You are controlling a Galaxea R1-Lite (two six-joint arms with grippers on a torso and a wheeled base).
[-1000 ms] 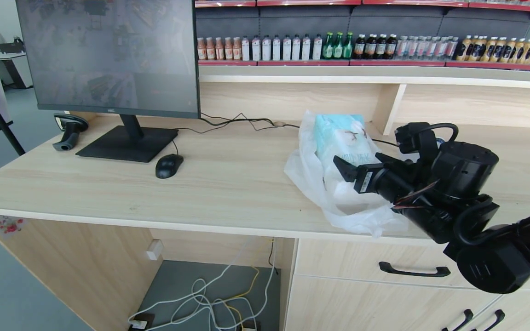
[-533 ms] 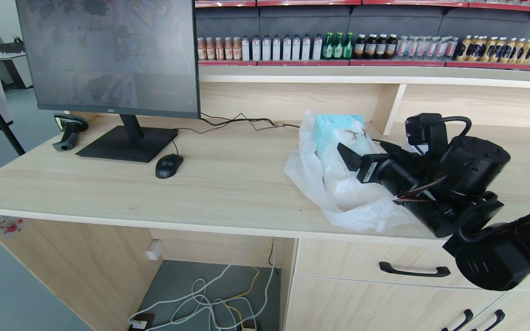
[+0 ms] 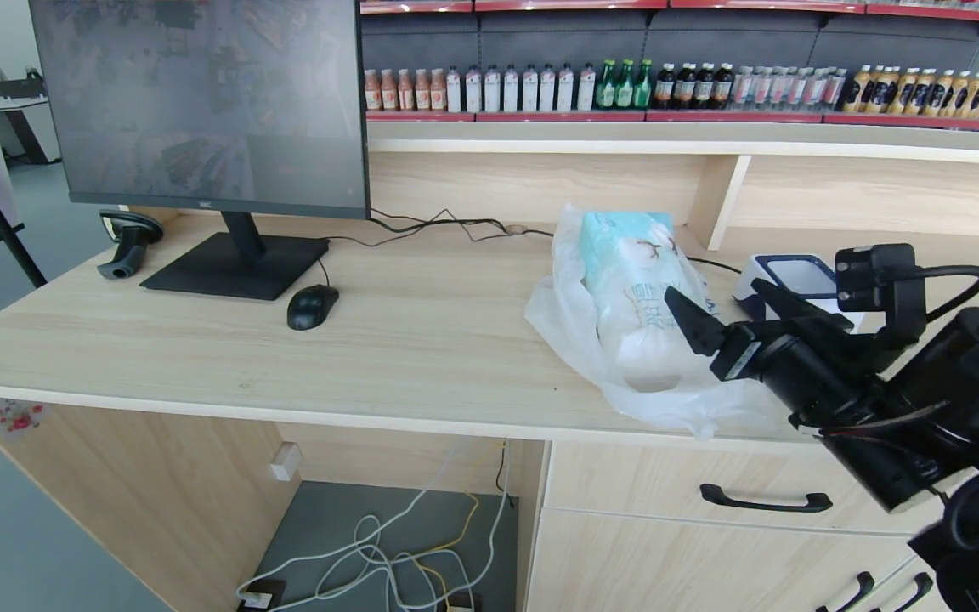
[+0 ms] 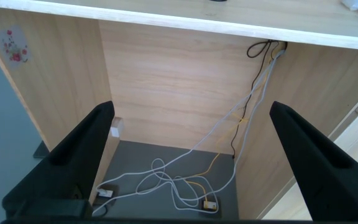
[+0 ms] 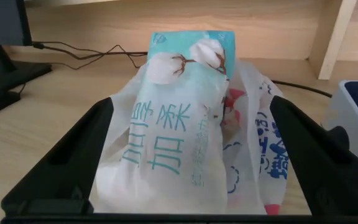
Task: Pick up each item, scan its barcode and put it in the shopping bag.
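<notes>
A soft blue pack (image 3: 630, 255) sat inside the white shopping bag (image 3: 591, 340), which lay on the desk (image 3: 421, 331). The right end effector (image 3: 715, 289) was just beside the bag, wide open and holding nothing. The left end effector (image 4: 191, 106) was open and empty too, in front of the desk.

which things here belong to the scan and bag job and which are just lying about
Job: shopping bag, tissue pack inside it, white scanner box beside the bag, open right pincer facing the bag.

Lying about: monitor, mouse, black handheld device by the monitor, cables, shelf bottles.
</notes>
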